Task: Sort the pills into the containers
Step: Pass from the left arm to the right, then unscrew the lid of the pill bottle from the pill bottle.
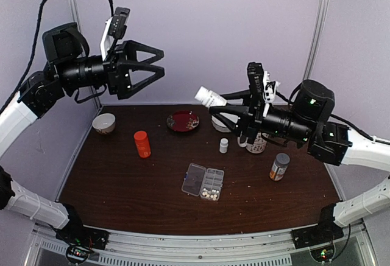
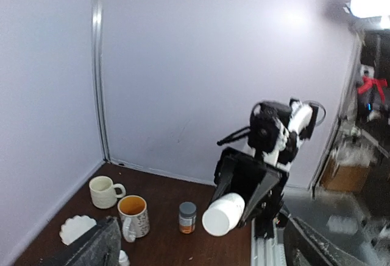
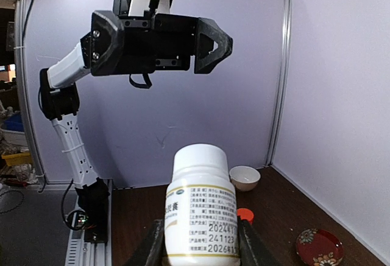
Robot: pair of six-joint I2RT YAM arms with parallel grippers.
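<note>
The clear pill box [image 1: 194, 179] lies open on the dark table, lid flapped left. Whitish pills [image 1: 211, 193] sit in its near cells. My right gripper [image 1: 223, 105] hangs above the table's back middle, shut on a white pill bottle [image 1: 210, 97] that points up and left. In the right wrist view the capped bottle [image 3: 201, 211] stands between the fingers [image 3: 153, 248]. My left gripper [image 1: 161, 62] is raised high at the left, open and empty, facing the bottle. The left wrist view shows the bottle's [image 2: 223, 215] cap end on.
On the table stand an orange bottle [image 1: 142, 143], a small white bottle [image 1: 223, 145] and a grey-capped bottle [image 1: 280, 166]. A cream bowl [image 1: 103, 123] and a red plate [image 1: 183, 121] sit near the back wall. A patterned mug [image 1: 256, 143] is partly hidden under the right arm.
</note>
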